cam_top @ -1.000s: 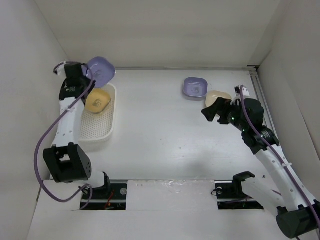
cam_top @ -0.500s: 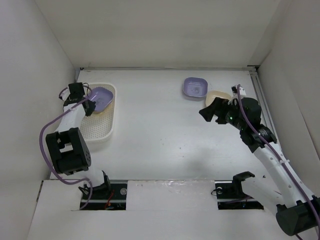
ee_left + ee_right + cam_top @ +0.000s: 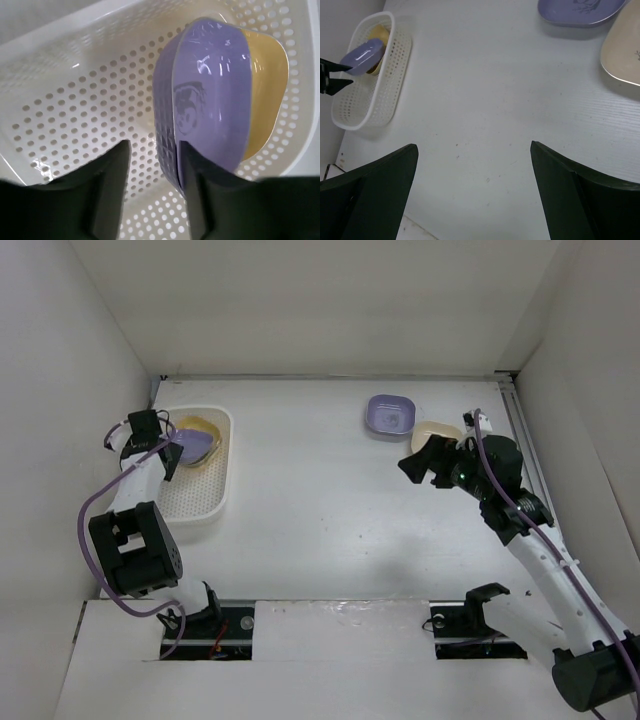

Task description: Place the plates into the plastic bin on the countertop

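Letting go, L gripper point(image 3: 153, 145): jaws just parted; gap shows betw. one finger and lavender plate point(image 3: 215, 90), other finger against its rim.
Lavender plate: inside bin point(image 3: 75, 115), far end, tilted up on edge, leaning on orange-yellow plate point(image 3: 267, 95).
Change: a sec ago this plate was pinched and held up above bin's far end; since then brought down inside, grip eased.
Meaning: looks like 2nd plate delivered; L arm prob. free to back out.
R gripper point(image 3: 473, 147): wide open, nothing in it, hovering well right of bin.
Left to do: second lavender plate point(image 3: 388, 415) and cream plate point(image 3: 625, 50) on countertop point(image 3: 320, 500), well right of bin, side by side; cream prob. next for R.
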Controlling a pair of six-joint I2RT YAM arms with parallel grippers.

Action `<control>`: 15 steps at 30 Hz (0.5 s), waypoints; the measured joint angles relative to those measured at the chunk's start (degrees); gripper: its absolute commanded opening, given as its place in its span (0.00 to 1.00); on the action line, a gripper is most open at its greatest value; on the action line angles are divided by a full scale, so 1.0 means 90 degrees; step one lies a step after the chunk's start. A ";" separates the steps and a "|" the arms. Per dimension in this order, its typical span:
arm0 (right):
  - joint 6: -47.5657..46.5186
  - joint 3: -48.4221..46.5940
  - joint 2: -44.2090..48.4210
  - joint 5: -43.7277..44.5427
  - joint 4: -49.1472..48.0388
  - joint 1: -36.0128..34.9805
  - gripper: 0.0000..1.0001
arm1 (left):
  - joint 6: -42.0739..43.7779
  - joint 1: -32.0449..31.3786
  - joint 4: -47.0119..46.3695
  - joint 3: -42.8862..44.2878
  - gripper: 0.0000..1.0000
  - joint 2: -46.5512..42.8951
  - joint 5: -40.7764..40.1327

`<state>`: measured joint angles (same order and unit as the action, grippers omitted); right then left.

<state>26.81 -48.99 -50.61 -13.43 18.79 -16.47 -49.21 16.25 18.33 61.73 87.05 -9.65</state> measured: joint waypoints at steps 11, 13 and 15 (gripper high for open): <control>-0.0005 0.0000 -0.0017 0.0046 0.0002 0.0000 1.00 | 0.0090 -0.0056 -0.0206 0.0124 0.95 -0.0104 0.0423; -0.0005 0.0000 -0.0017 0.0053 0.0000 0.0000 1.00 | 0.0180 -0.0114 -0.0182 0.0194 1.00 -0.0299 0.0464; -0.0007 0.0000 -0.0017 0.0063 0.0002 0.0000 1.00 | 0.0262 -0.0155 -0.0153 0.0333 1.00 -0.0493 0.0549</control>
<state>26.74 -48.99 -50.76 -12.86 18.81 -16.47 -46.85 14.85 16.95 64.73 82.61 -4.71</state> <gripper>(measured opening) 0.999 0.992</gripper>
